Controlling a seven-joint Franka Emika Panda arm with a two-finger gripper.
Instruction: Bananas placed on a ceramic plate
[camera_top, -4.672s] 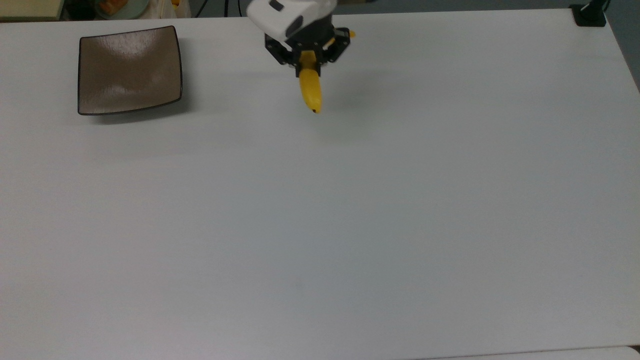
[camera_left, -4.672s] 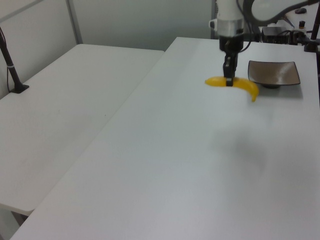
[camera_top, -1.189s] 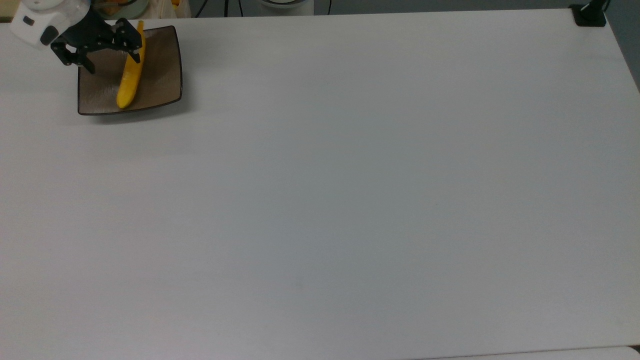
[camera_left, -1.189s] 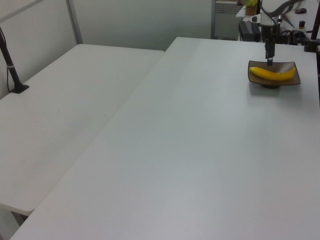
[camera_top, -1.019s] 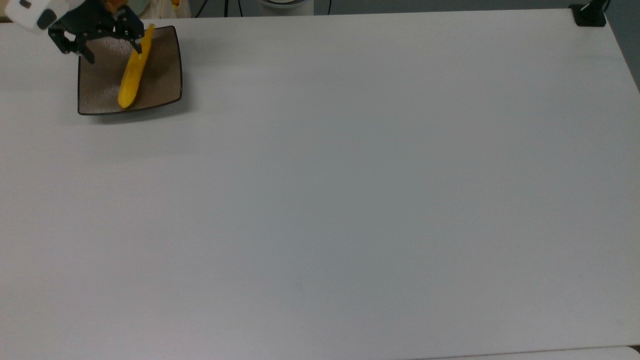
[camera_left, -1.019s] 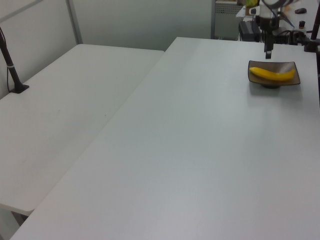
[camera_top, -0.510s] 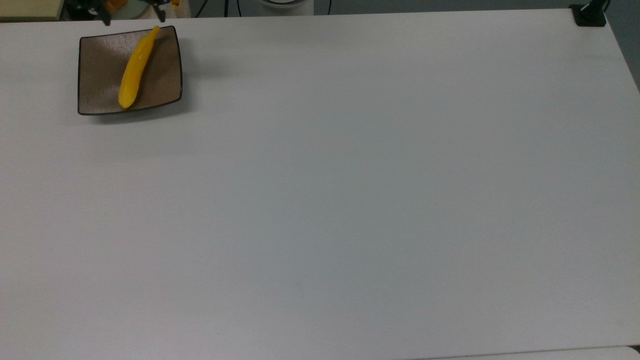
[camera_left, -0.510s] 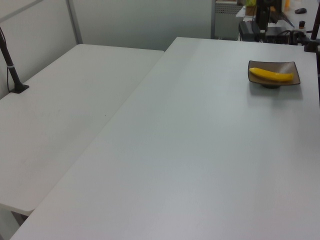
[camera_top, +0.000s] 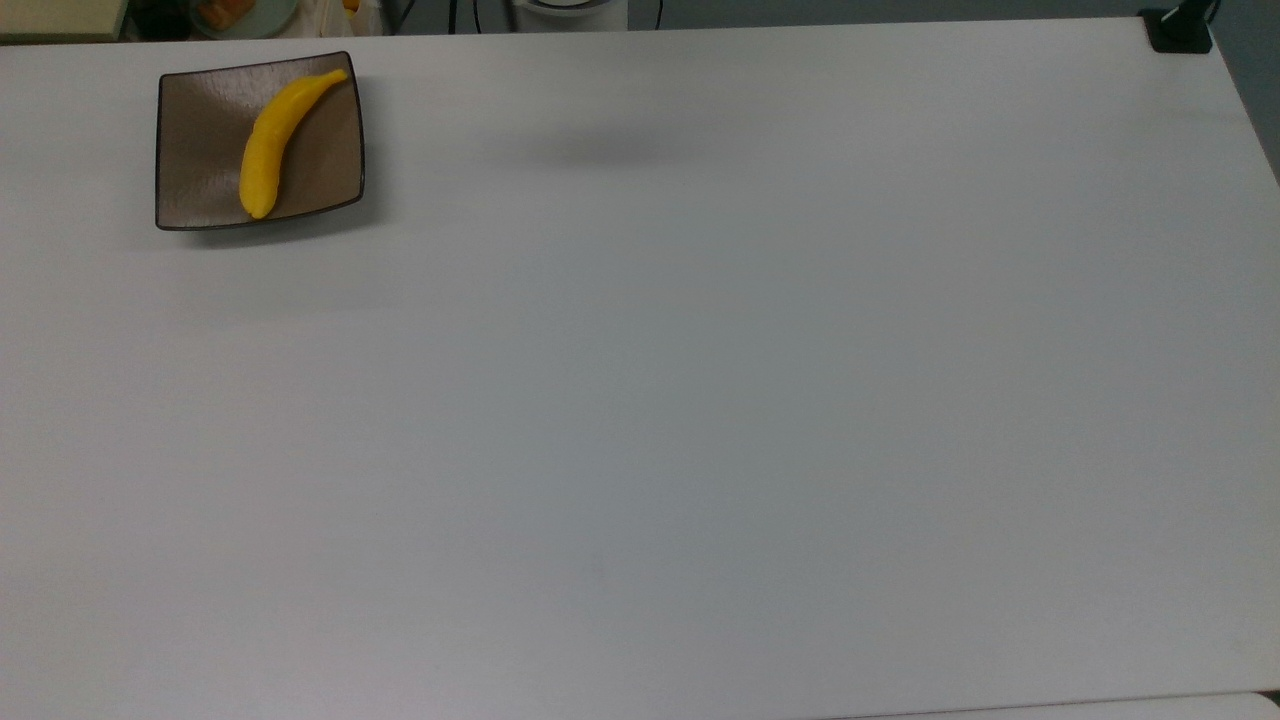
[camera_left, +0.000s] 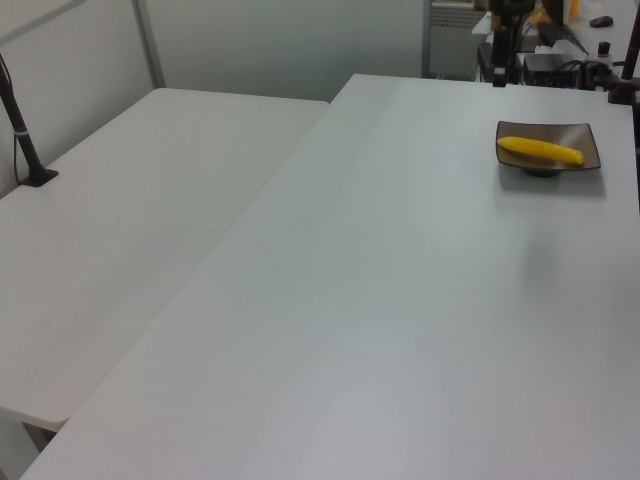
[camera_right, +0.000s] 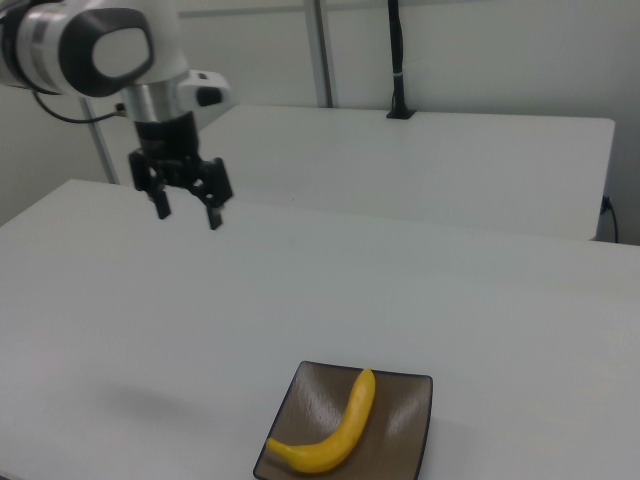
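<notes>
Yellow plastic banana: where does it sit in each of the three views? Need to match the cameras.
Top view: the curved yellow plastic banana lies near the top view's upper left corner.
Left view: far upper right.
Right view: bottom centre.
Shared landmark: the square glossy brown ceramic plate under it, on the white table.

Looks like a robotics lab: plain white worktables (camera_left: 330, 300) pushed together, bare partition walls (camera_left: 280, 40), black camera posts (camera_right: 396, 60) clamped at table edges
</notes>
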